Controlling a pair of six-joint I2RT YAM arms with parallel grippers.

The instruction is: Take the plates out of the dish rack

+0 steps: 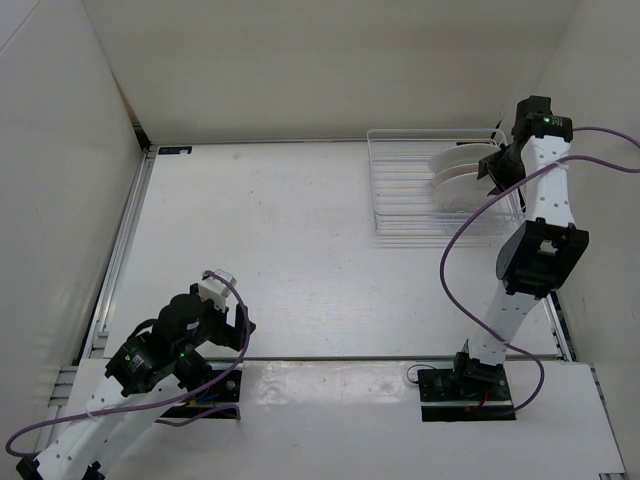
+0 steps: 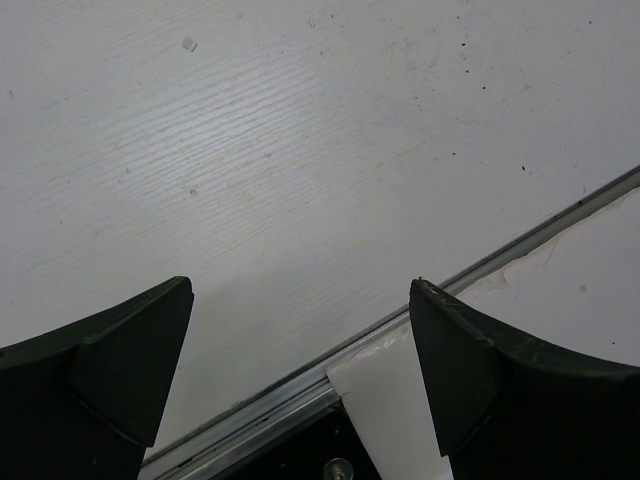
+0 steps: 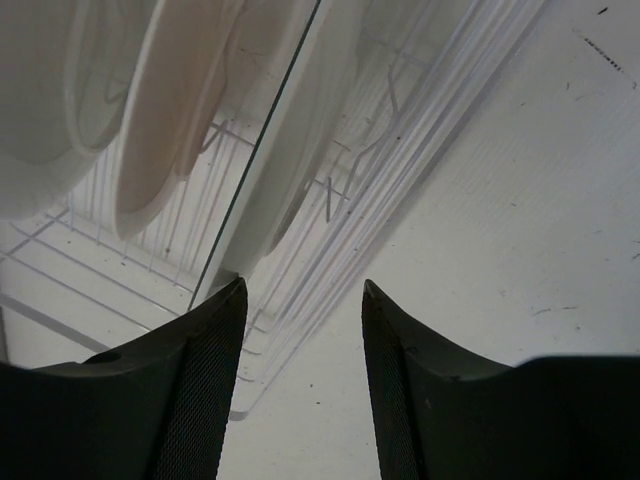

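Observation:
The white wire dish rack (image 1: 400, 200) stands at the back right of the table. Three white plates (image 1: 455, 175) stand on edge in its right part. My right gripper (image 1: 495, 165) hovers at the rack's right side, open and empty. In the right wrist view the gripper (image 3: 302, 290) looks down at the nearest plate (image 3: 290, 130), which has a dark rim line, two more plates (image 3: 165, 120) behind it and the rack wires (image 3: 400, 130). Its left fingertip (image 3: 228, 300) is just by the nearest plate's lower edge. My left gripper (image 1: 230, 330) is open and empty, low at the near left.
In the left wrist view the left gripper (image 2: 300, 290) hangs over bare table beside the metal rail (image 2: 400, 320) of the near edge. White walls close the table on the left, back and right. A purple cable (image 1: 455, 250) loops off the right arm near the rack's front.

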